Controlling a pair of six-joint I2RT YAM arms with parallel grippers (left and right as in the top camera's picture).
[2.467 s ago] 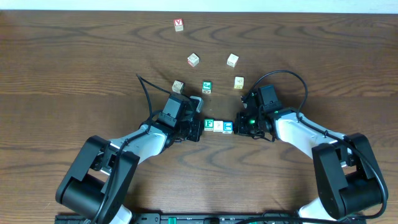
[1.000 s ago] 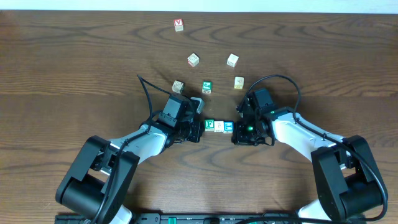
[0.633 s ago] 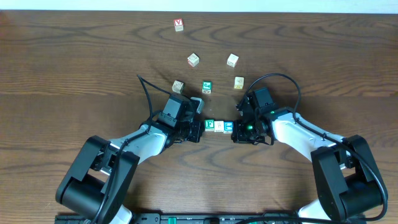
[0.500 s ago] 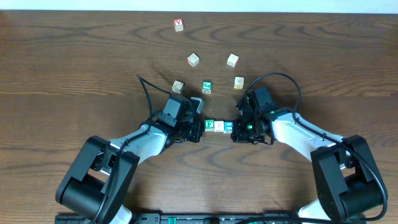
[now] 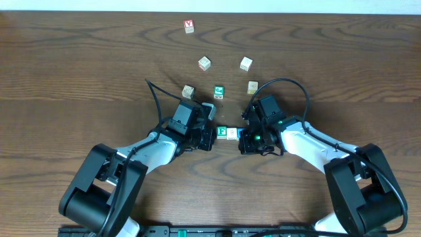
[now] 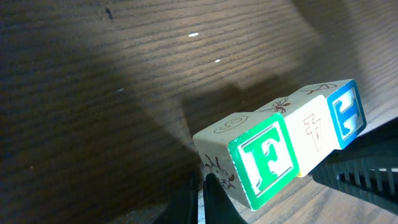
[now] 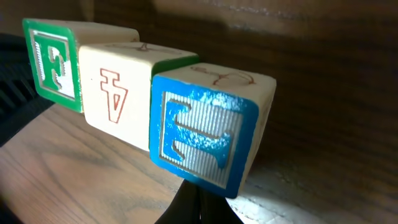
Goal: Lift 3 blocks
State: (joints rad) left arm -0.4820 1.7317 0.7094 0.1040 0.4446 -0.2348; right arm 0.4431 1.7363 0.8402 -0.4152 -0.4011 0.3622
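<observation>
My left gripper (image 6: 200,194) and right gripper (image 7: 198,202), both clenched shut, press inward on the green block (image 6: 264,158) and blue block (image 6: 345,115), wedging the cream block (image 6: 311,127) between them while the row rests on the table (image 6: 93,74)

Basically the left arm (image 5: 152,148) and right arm (image 5: 309,141) are chunky black joints, white forearm shells, looping black cables (image 5: 152,99), green LED (image 5: 256,137) on right.

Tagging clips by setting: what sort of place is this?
Likely a robot test bench: a wood-grain table, a left arm and right arm at its near edge, and alphabet blocks as props.
</observation>
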